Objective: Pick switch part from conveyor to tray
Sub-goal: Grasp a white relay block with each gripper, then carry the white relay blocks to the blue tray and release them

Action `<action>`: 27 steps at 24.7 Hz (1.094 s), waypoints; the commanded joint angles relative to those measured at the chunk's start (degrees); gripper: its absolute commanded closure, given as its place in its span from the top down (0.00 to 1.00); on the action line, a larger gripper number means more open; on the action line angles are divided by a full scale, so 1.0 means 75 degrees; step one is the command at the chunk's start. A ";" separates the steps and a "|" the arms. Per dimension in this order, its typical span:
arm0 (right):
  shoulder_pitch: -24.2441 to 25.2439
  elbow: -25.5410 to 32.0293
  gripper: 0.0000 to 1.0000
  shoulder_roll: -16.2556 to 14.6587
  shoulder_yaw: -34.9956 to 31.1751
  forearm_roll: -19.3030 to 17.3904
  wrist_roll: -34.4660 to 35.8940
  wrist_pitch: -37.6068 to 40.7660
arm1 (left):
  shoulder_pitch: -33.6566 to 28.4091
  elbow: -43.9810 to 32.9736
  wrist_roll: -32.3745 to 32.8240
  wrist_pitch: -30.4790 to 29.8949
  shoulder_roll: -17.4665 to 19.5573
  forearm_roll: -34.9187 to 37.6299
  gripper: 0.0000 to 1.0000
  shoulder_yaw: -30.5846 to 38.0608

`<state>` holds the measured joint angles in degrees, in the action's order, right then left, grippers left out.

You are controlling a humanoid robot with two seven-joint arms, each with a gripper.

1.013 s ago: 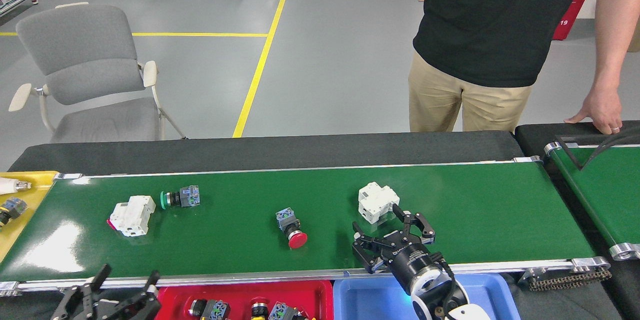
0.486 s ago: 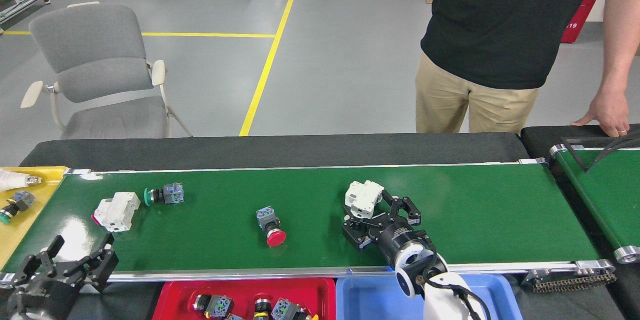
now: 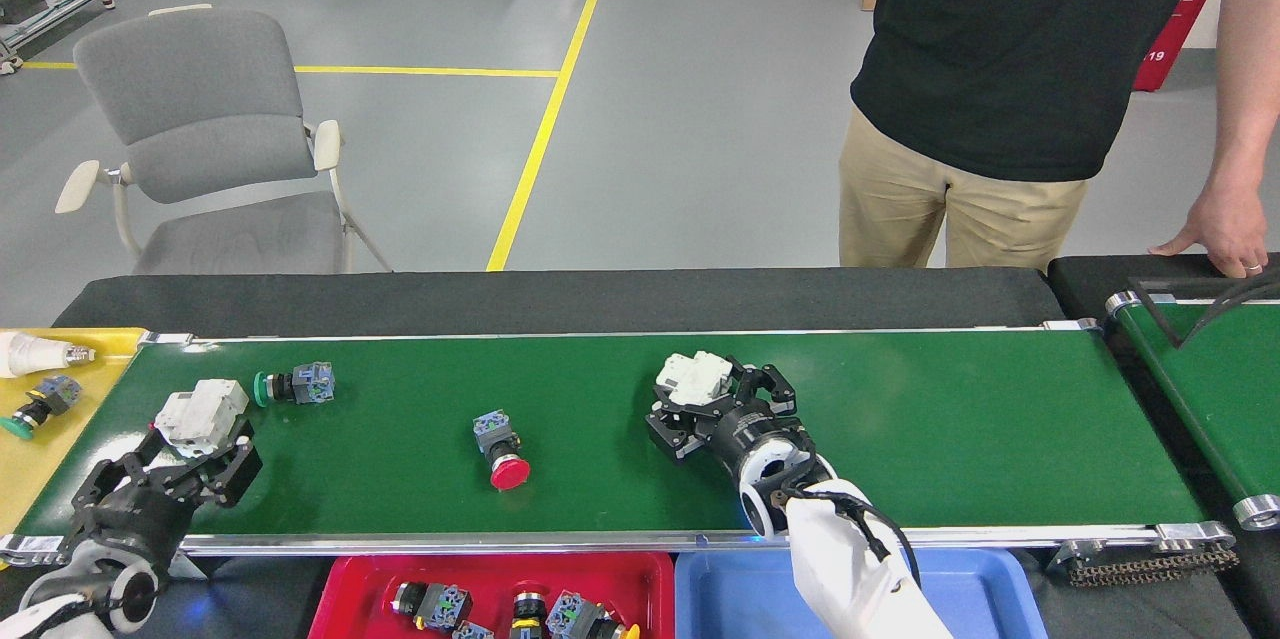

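head view. long glossy dark-green conveyor belt w/ silver aluminium edge rails (image 3: pixel 900 419) runs left-right across the frame, strong glare patches at its left end. black foam-like strip (image 3: pixel 560 297) runs along the far side of the belt. a second, smaller green belt (image 3: pixel 1215 389) sits at the right, crossed by black cables.

on the main belt, l to r: white blocky switch part (image 3: pixel 200 407) near the left end; green-capped pushbutton w/ grey-blue body (image 3: pixel 292 384) just beside it, lying on its side; red mushroom-head pushbutton (image 3: pixel 500 454) mid-belt, also on its side; second white blocky switch part (image 3: pixel 692 378) right of centre.

right gripper (image 3: pixel 712 403): fingers spread wide, one each side of the second white part, close around it. contact not clear, not clamped. part is on the belt or just above it, can't say which.

left gripper (image 3: pixel 170 469): over the near-left end of the belt, fingers apart, one each side of the first white part, holds nothing.

near side, below the rail: red plastic tray (image 3: pixel 350 594) w/ several pushbutton parts in it; blue plastic tray (image 3: pixel 720 589) beside it, partly hidden by the right arm. yellow tray (image 3: pixel 40 459) at the left end holds a white bulb and a small green-capped part.

room: grey smooth floor w/ yellow painted lines (image 3: pixel 550 119), grey padded chair w/ cream armrests (image 3: pixel 210 149) behind the belt. person in black t-shirt and khaki trousers (image 3: pixel 1000 69) stands at the far right, hand (image 3: pixel 1225 229) resting on the black strip.
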<state>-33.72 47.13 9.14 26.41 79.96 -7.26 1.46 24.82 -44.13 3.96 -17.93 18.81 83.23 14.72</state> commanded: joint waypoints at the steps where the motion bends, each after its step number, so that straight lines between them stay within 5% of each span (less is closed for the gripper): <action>1: -0.0157 0.0044 0.13 0.0047 0.0065 -0.0033 0.0054 -0.0019 | 0.0346 0.0515 -0.0258 0.0737 0.0223 0.0023 0.95 -0.0299; 3: -0.0168 0.0091 0.09 0.0047 0.0100 -0.0033 0.0065 0.0051 | 0.0487 0.0856 -0.0610 0.1254 0.0258 0.0023 0.83 -0.0674; 7: -0.0122 0.0478 0.08 0.0012 0.0100 -0.0033 0.0206 0.0122 | 0.0546 0.1208 -0.1067 0.1512 0.0328 -0.0082 0.37 -0.0697; 9: 0.0054 0.1263 0.08 -0.0105 0.0088 -0.0033 0.0229 0.0168 | 0.0487 0.1301 -0.1172 0.1524 0.0340 -0.0153 0.28 -0.0393; 14: 0.0851 0.3606 0.10 -0.1008 -0.0568 -0.0537 0.0347 0.0344 | 0.0206 0.1301 -0.1407 0.1512 0.0539 -0.0164 0.22 -0.0100; 19: 0.2960 0.5892 0.13 -0.1980 -0.1365 -0.0818 0.0979 0.0719 | -0.0228 0.1090 -0.1583 0.1453 0.0621 -0.0258 0.21 -0.0100; 22: 0.4671 0.6747 0.15 -0.2191 -0.2138 -0.0947 0.1682 0.0895 | -0.0954 -0.0269 -0.1594 0.1172 0.0645 -0.0434 0.21 -0.0100; 27: 0.6417 0.6864 0.19 -0.2238 -0.2677 -0.0947 0.2280 0.0907 | -0.3779 -0.4523 -0.1512 -0.0433 0.0516 -0.1149 0.21 -0.0135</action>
<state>14.01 97.57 -7.23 6.96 73.03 8.06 7.91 -2.17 -73.64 -7.52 -16.94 22.42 75.32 13.75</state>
